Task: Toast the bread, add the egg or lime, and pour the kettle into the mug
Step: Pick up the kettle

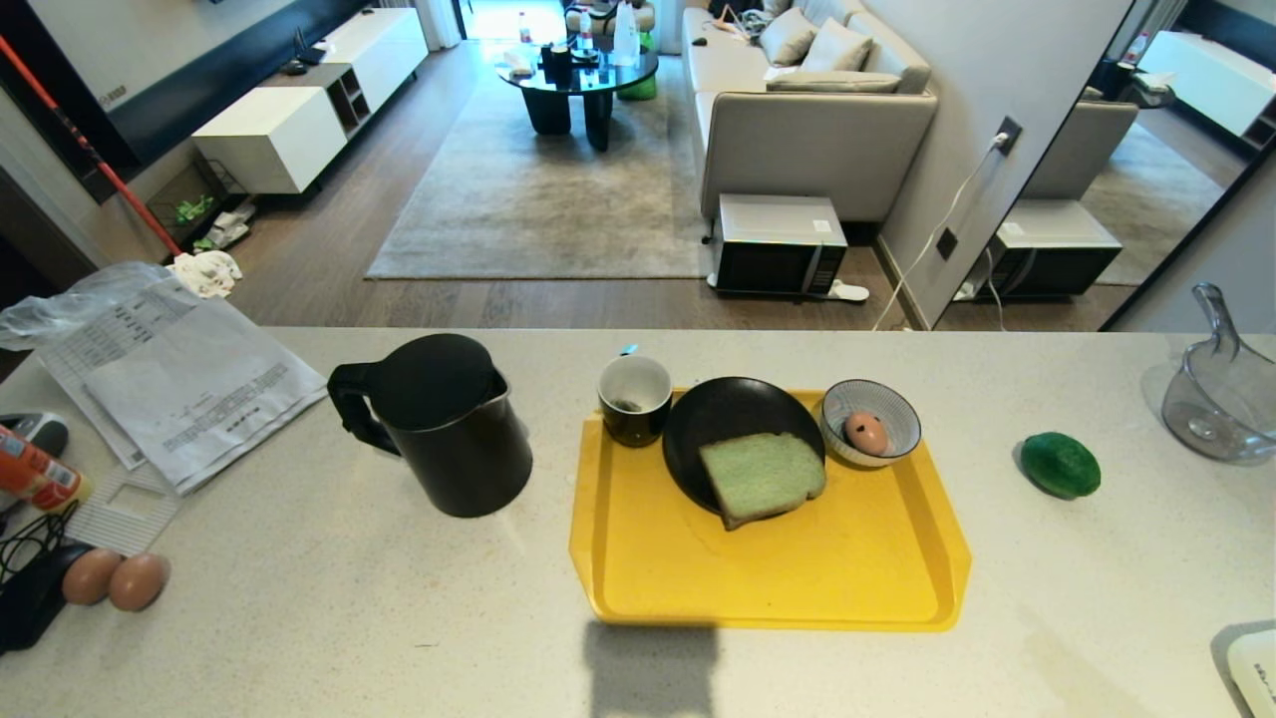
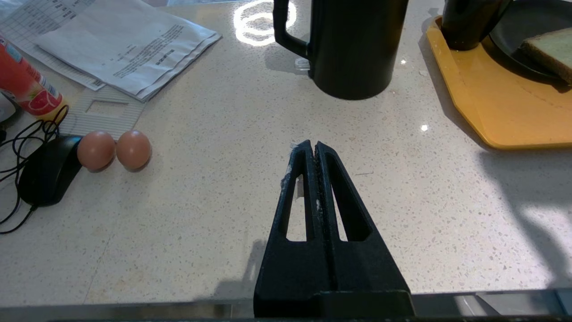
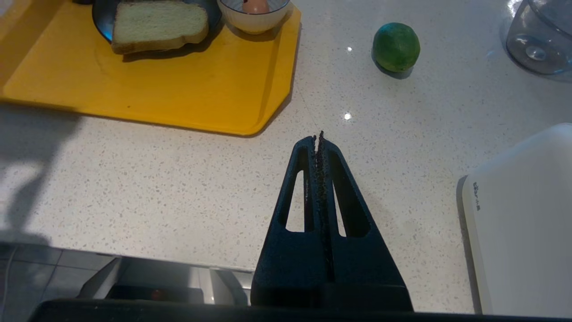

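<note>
While empty, both grippers point(image 2: 315, 145) point(image 3: 318, 136) pinch closed

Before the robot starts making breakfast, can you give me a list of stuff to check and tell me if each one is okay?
1. Bread ready to pick up: ok, it lies on the black plate, hanging over the rim onto the yellow tray.
2. Egg safe: ok, it sits in the striped bowl.
3. Lime reachable: ok, alone on the counter, off the tray.
4. Mug ready for water: ok, upright with a tea bag inside.
5. Kettle filled: cannot tell, lid closed.
6. Left gripper and right gripper free: ok, both shut, holding nothing, above bare counter.
</note>
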